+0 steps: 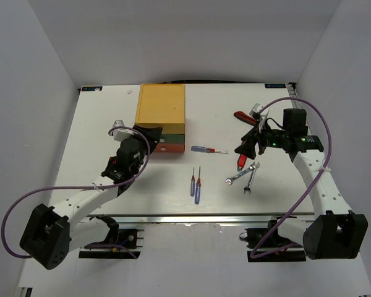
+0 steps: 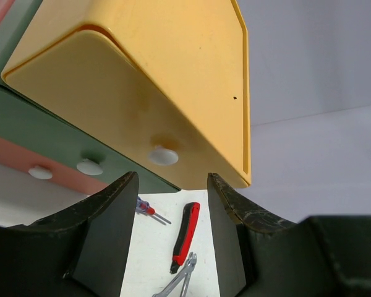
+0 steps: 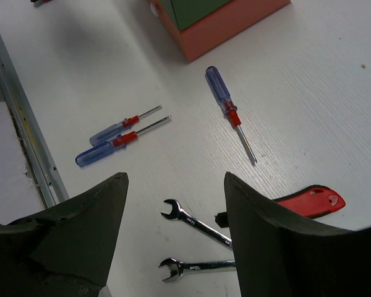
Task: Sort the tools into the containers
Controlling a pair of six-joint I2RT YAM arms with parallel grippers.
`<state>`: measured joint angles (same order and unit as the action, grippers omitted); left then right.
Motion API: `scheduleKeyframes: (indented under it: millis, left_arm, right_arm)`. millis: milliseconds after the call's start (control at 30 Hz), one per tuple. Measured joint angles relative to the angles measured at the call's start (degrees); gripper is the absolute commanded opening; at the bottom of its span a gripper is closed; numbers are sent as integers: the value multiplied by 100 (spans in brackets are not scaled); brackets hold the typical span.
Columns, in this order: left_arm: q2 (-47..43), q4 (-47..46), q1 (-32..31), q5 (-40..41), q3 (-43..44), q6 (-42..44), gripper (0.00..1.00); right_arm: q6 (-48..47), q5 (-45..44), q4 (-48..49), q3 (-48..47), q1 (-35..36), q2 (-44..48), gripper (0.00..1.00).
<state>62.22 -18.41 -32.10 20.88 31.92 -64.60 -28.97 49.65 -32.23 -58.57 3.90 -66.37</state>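
The small chest (image 1: pixel 161 108) stands at the back centre, with yellow top, green middle and red-orange bottom drawers, all closed. My left gripper (image 1: pixel 151 138) is open and empty just in front of the drawers. In the left wrist view its jaws (image 2: pixel 170 185) sit just below the yellow drawer's white knob (image 2: pixel 163 154), apart from it. My right gripper (image 1: pixel 247 146) is open and empty, above two silver wrenches (image 3: pixel 195 223) and a red-handled pocket tool (image 3: pixel 309 201). Three screwdrivers (image 1: pixel 209 149) (image 1: pixel 192 183) (image 1: pixel 198 186) lie on the table in front of the chest.
Another red-handled tool (image 1: pixel 243 116) lies at the back right beyond my right gripper. The green drawer's knob (image 2: pixel 89 166) and the red-orange drawer's knob (image 2: pixel 40 172) show left of my left jaws. A metal rail (image 1: pixel 191 216) runs along the table's near edge.
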Motion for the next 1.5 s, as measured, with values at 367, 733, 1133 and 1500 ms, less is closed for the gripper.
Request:
scheduleKeyframes:
  millis: [367,733,1133,1500]
  left_arm:
    - [640,101,175,-90,472,-149,47]
    - [791,234,354,-297,586,-319,45]
    - [868,310,439,-442,647,-404,40]
    - [868,164,481,-535,588,-533,17]
  right_arm:
    - [-155,22,4,17,0,0,71]
    - [-168,20,4,24,0,39,71]
    - [-168,22,24,28,0,42,72]
    - [-168,20,26,37,0,66,72]
